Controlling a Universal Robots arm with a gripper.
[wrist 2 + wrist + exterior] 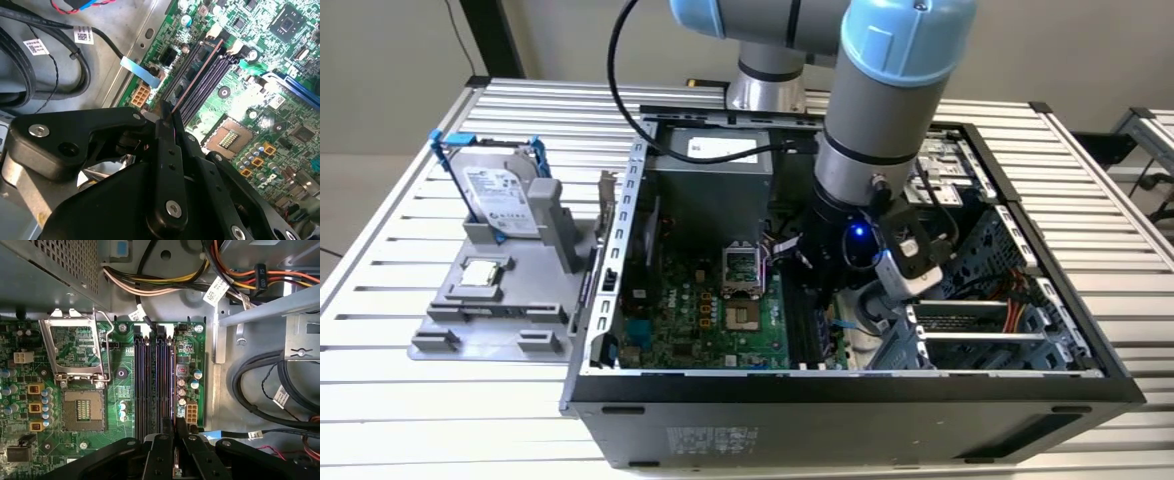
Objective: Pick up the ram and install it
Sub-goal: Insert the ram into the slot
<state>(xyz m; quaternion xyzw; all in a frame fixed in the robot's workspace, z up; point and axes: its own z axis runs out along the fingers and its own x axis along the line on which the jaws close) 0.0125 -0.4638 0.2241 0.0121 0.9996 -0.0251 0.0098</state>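
The ram is a thin dark stick seen edge-on, running out from between my gripper's fingers over the motherboard's memory slots. My gripper is shut on it. In the first wrist view the ram lies in line with the slot nearest the board's edge, beside the other memory slots, with the gripper above its near end. How deep it sits in the slot I cannot tell. In the exterior view the gripper is low inside the open computer case, over the board.
The open processor socket sits beside the slots. Cable bundles and a metal drive cage crowd the case. Outside, on the exterior view's left, a grey fixture holds a blue-framed hard drive and a square processor chip.
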